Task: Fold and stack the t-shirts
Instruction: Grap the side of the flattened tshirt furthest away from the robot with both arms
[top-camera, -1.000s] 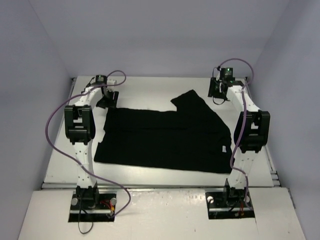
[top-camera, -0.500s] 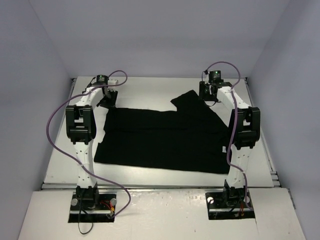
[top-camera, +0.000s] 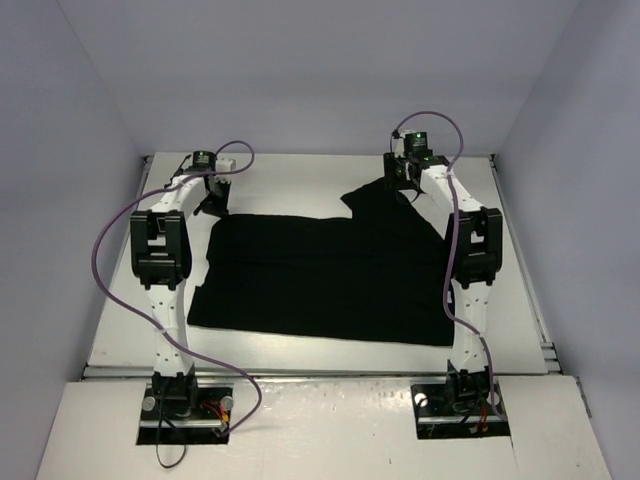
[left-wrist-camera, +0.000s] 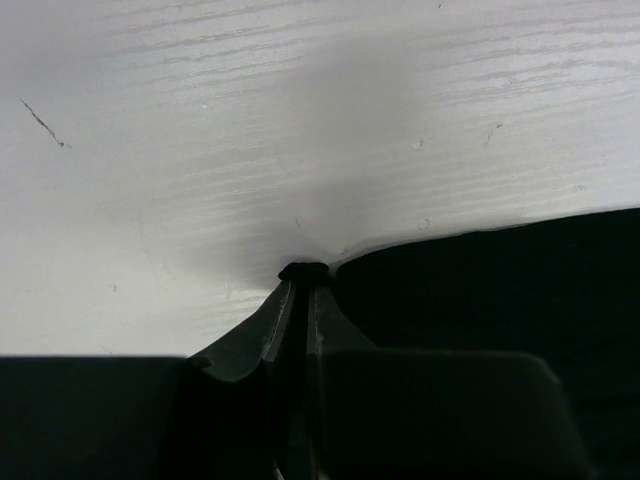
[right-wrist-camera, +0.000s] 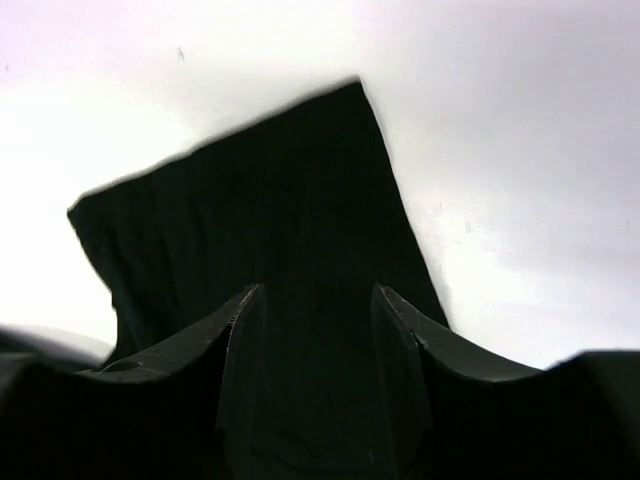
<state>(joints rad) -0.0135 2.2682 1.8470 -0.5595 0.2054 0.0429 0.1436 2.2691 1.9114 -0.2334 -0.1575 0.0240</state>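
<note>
Spotting the t-shirt (top-camera: 330, 280) flat across the table's (top-camera: 300, 175) middle, right edge hidden behind an arm. Clamped tight at its far-left corner with the left gripper (left-wrist-camera: 303, 275); cloth caught or not, cannot tell. Hovering half-spread over the far sleeve with the right gripper (right-wrist-camera: 317, 292).

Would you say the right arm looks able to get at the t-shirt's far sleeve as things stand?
Probably yes: the right arm holds its jaws open over the sleeve of the t-shirt, nothing between.
</note>
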